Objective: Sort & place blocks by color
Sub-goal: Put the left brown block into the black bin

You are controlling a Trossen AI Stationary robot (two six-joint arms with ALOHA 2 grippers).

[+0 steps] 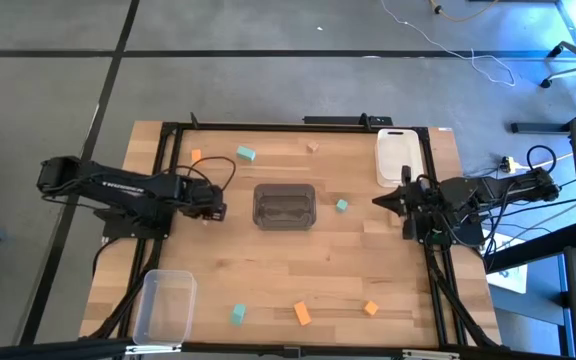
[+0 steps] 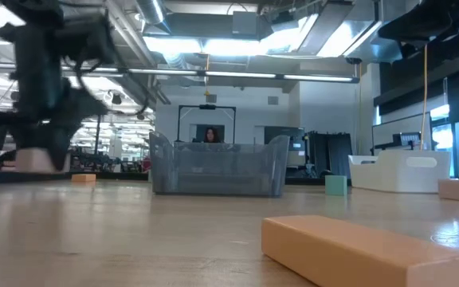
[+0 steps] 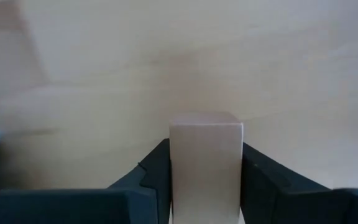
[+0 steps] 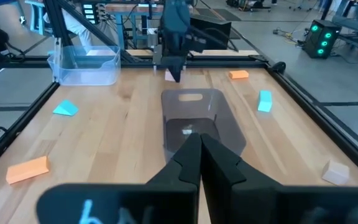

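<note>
My left gripper [image 1: 211, 212] is left of the dark grey bin [image 1: 285, 205] and shut on a tan block [image 3: 205, 155]. The same block shows in the low view [image 2: 34, 159] under the fingers. My right gripper [image 1: 380, 200] is shut and empty right of the bin; its own view shows it too [image 4: 199, 149]. Lying flat on the table are two teal blocks [image 1: 246, 153] [image 1: 341, 205], a tan block [image 1: 313, 146] and an orange block [image 1: 196, 156]. Near the front edge lie a teal block [image 1: 238, 314] and two orange blocks [image 1: 302, 313] [image 1: 371, 308]. My left gripper pinches the tan block's two opposite sides [image 3: 174, 168] between its two fingers [image 3: 157, 180]. The block's end sticks out past the fingertips. The fingers come from above, pointing down. The block hangs a little clear of the table in the low view [image 2: 34, 163].
A white bin [image 1: 396, 155] stands at the far right and a clear bin [image 1: 165, 303] at the near left. A black frame [image 1: 168, 160] runs along the table's edges. Bare wood lies between the grey bin and the front blocks.
</note>
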